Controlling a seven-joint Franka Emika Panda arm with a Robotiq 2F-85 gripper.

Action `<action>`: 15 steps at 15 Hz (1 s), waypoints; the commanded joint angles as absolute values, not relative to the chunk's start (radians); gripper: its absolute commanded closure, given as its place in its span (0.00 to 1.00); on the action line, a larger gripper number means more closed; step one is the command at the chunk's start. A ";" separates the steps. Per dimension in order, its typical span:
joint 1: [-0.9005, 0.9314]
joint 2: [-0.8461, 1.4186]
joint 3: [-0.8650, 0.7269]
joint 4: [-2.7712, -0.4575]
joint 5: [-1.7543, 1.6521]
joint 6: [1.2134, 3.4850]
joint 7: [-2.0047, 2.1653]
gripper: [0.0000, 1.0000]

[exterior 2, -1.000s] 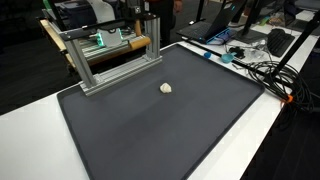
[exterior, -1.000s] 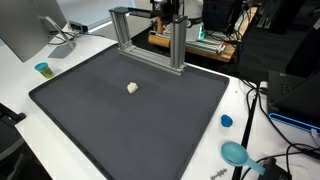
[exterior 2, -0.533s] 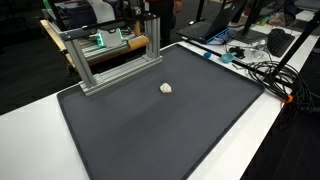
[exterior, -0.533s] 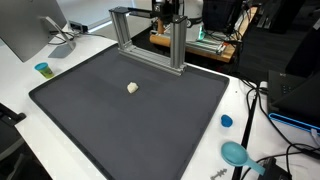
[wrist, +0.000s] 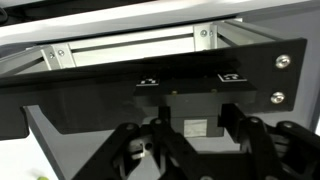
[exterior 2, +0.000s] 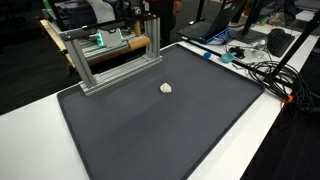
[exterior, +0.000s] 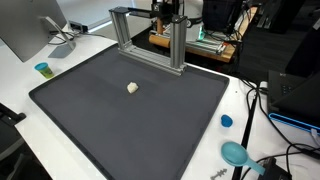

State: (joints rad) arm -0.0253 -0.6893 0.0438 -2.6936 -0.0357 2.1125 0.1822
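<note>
In the wrist view my gripper [wrist: 199, 118] hangs over the top of an aluminium frame [wrist: 120, 48]. A dark block with a white label [wrist: 195, 128] sits between its two fingers [wrist: 165, 116]. The pads stand close against the block's two sides, and the dim picture does not show whether they press on it. In both exterior views the arm [exterior: 168, 10] [exterior 2: 150, 10] is at the far end of the frame [exterior: 150, 35] [exterior 2: 110, 55], mostly lost against dark clutter. A small white lump [exterior: 132, 87] [exterior 2: 166, 87] lies alone on the black mat [exterior: 120, 120] [exterior 2: 160, 130], far from the gripper.
The mat lies on a white table. A small yellow-green tub with a blue lid [exterior: 42, 69] stands beside a monitor [exterior: 25, 25]. A blue cap [exterior: 226, 121], a teal scoop [exterior: 236, 153] and cables [exterior 2: 262, 70] lie along the table's edge. Equipment crowds the space behind the frame.
</note>
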 commanded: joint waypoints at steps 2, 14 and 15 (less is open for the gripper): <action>-0.042 -0.698 0.066 -2.706 -0.027 2.129 0.242 0.72; -0.003 -0.666 0.034 -2.674 -0.025 2.058 0.093 0.71; -0.001 -0.663 0.032 -2.670 -0.029 2.047 0.073 0.41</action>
